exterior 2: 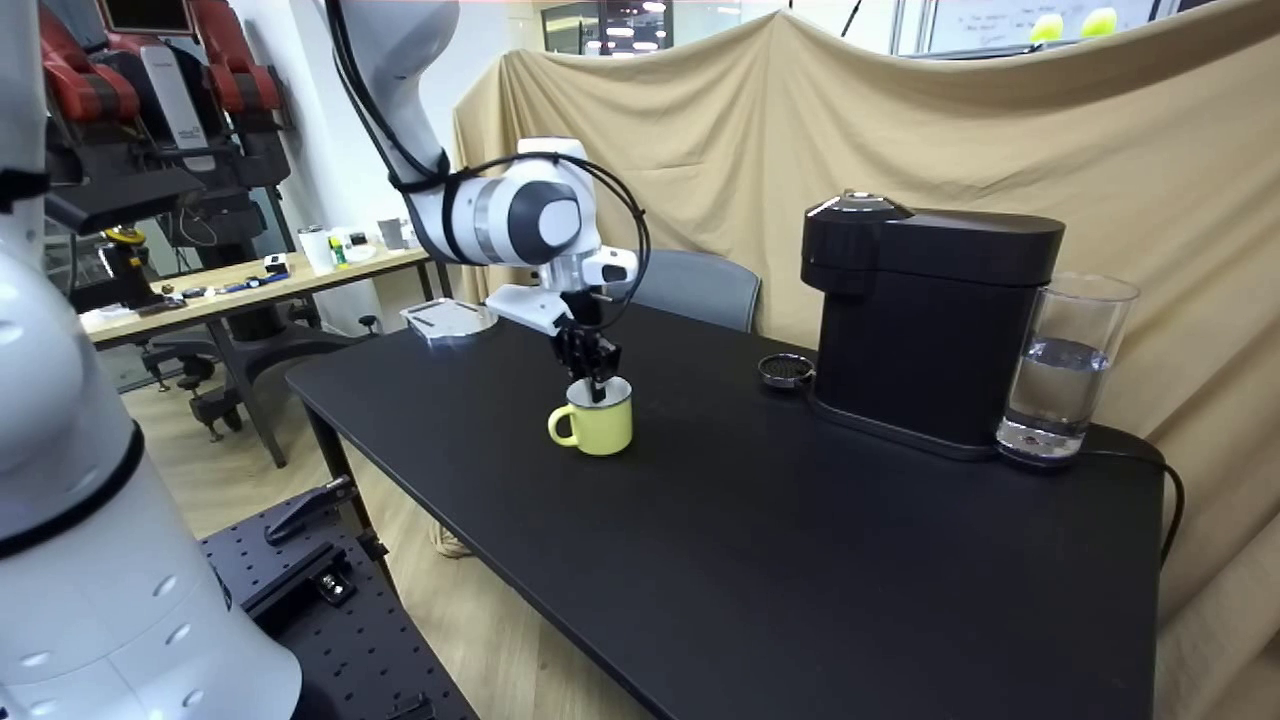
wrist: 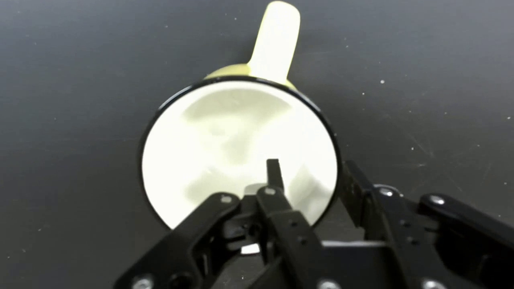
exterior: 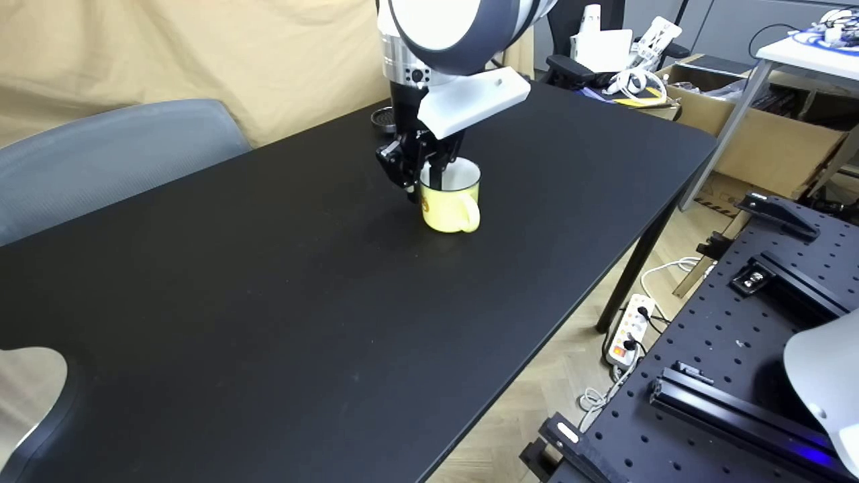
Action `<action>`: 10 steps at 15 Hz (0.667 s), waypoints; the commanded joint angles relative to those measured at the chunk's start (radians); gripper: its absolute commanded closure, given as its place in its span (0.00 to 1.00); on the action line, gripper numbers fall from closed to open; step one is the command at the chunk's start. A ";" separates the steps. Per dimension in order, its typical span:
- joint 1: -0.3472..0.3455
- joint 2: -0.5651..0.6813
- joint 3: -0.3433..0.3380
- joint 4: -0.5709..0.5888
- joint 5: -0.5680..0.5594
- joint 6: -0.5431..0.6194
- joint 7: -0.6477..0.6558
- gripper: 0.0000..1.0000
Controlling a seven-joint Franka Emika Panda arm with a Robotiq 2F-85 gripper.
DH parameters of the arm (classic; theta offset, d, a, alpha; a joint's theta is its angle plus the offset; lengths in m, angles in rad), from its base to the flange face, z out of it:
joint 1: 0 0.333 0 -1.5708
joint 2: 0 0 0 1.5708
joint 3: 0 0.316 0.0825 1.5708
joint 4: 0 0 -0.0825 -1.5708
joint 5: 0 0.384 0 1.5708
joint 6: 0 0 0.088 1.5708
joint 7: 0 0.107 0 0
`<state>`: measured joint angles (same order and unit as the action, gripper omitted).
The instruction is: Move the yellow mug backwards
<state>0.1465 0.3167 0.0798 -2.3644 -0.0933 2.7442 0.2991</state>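
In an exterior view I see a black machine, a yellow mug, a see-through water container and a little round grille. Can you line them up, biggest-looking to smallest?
1. Black machine
2. See-through water container
3. Yellow mug
4. Little round grille
That's just how big they look there.

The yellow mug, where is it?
In an exterior view, the mug stands on the table, left of the coffee machine, with one gripper finger inside it.

No word, brand or number can be read. In an exterior view, the whiteboard [exterior 2: 985, 25] carries faint lines that look like handwriting, too small to make out. In an exterior view, an orange mark [exterior: 425, 204] shows on the yellow mug [exterior: 444, 211], its form unclear.
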 commanded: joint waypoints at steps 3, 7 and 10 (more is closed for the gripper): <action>0.007 -0.007 -0.006 0.017 0.033 -0.026 -0.040 1.00; 0.006 -0.017 -0.006 0.020 0.050 -0.050 -0.067 0.97; 0.011 -0.023 -0.022 0.040 0.029 -0.069 -0.065 0.97</action>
<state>0.1472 0.3139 0.0783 -2.3531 -0.0589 2.7226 0.2457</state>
